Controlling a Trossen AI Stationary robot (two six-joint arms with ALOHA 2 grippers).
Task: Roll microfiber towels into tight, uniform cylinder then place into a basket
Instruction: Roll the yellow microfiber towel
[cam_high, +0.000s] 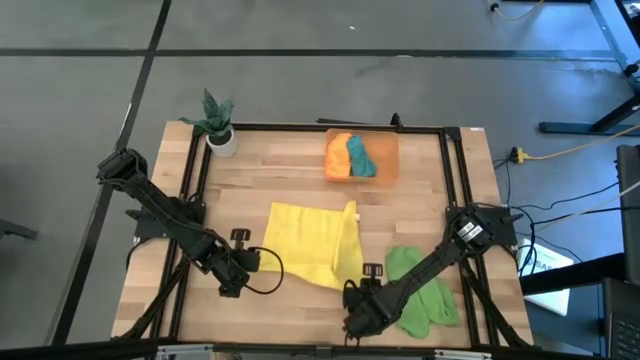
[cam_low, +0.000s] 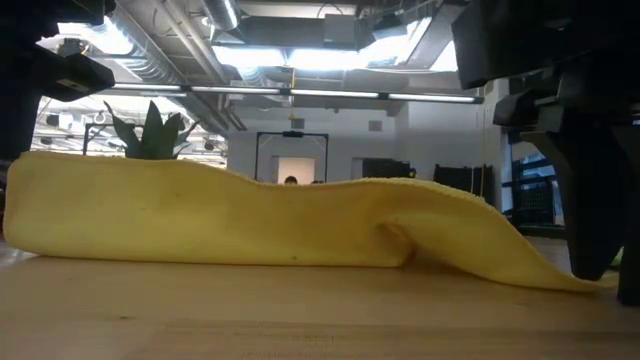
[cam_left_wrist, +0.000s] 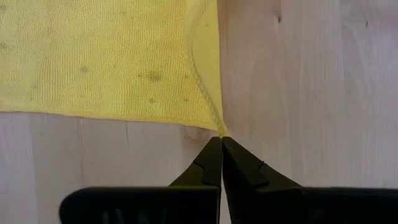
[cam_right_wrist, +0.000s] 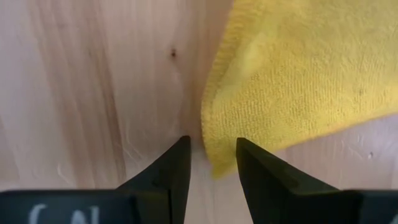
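Note:
The yellow microfiber towel (cam_high: 305, 240) lies near the table's middle with one side folded over, and it humps up in the low view (cam_low: 250, 215). My left gripper (cam_left_wrist: 222, 140) is shut at the towel's near left corner (cam_high: 258, 264). My right gripper (cam_right_wrist: 211, 149) is open and points down at the towel's near right corner (cam_right_wrist: 214, 158), which lies between its two fingers; whether they touch it, I cannot tell. It also shows in the high view (cam_high: 352, 300). The basket (cam_high: 390, 140) at the far side holds an orange roll (cam_high: 338, 157) and a teal roll (cam_high: 360, 155). My left gripper pinches the very tip of the yellow towel's corner (cam_left_wrist: 219, 127) between the free ends of its two shut fingers. The fingers slant down at it from the table's left. The towel's near side is raised off the table from that corner towards the middle; the rest lies on the table, slack.
A light green towel (cam_high: 420, 290) lies crumpled at the near right, under my right arm. A white pot with a green plant (cam_high: 218, 125) stands at the far left corner. A black frame (cam_high: 450, 170) runs round the table. Bare wood shows between the yellow towel and the basket.

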